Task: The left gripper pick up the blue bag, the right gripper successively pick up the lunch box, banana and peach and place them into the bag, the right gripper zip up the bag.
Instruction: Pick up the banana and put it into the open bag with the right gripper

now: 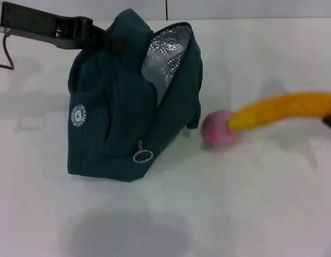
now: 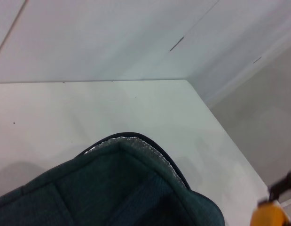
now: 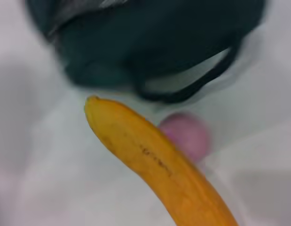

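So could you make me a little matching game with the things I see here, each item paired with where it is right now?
Items:
1. dark teal fabric bag
2. long yellow banana
3. small round pink peach
4. left gripper

Places:
A. lying on the white table
B. carried above the table toward the bag
C. held up by its top, mouth open
D. at the bag's top edge

Pairs: 1-C, 2-B, 3-A, 4-D
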You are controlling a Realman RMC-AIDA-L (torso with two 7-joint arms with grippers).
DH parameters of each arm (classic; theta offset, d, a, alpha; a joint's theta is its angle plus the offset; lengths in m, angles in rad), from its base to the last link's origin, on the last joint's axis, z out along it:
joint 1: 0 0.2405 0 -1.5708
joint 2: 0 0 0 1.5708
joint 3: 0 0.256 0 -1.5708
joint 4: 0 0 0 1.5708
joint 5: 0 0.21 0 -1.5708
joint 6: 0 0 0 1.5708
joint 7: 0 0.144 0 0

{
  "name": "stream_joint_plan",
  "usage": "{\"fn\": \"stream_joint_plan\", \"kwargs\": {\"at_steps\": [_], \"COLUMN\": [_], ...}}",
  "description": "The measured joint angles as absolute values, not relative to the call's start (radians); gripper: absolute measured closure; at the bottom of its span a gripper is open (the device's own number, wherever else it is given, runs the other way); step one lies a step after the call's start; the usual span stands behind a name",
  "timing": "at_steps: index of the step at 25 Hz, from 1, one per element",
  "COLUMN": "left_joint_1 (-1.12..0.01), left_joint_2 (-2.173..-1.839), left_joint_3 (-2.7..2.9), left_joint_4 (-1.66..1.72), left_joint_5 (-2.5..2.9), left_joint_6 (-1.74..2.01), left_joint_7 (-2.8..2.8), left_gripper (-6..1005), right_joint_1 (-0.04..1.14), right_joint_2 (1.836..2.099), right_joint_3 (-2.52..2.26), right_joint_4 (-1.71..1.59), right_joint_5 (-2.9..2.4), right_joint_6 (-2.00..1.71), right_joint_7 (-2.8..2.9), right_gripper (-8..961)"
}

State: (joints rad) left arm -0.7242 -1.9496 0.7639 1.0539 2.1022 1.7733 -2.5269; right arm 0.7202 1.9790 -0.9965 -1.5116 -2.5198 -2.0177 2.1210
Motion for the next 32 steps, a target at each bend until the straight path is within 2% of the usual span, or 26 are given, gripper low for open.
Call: {"fn": "stream_joint_plan", "kwargs": {"at_steps": [8,13,14,19,32], "left_joint_1": [-0.731,-0.733,-0.733,-0.738,-0.751], "left_joint_2": [-1.95,-1.954,-1.955,-1.957,-1.957], "left_joint_3": [0.768,0.768,0.766,0.764,0.766], "left_joint_4": [1.049,1.046,1.046,1.046,1.046], "left_joint_5": [2.099,2.097,2.097,2.096,2.095], "left_joint_6": [1.776,1.773,1.773,1.772,1.77], "left_joint_7": [-2.528,-2.524,-2.523,-2.522,-2.525], "left_gripper": [954,953,953,953,952], "right_joint_1": [0.849,0.985,1.027,1.073,1.134], "right_joint_2": [1.963,1.984,1.997,2.014,2.023], "right_joint_3": [-0.955,-1.003,-1.045,-1.165,-1.312], "right_joint_4": [-1.521,-1.491,-1.469,-1.428,-1.314], "right_joint_5": [-2.544,-2.617,-2.642,-2.672,-2.634], "right_joint_6": [-1.965,-1.947,-1.931,-1.881,-1.744], "right_joint_7": [2.202,2.209,2.216,2.232,2.24], "right_gripper": [494,493,492,491,487]}}
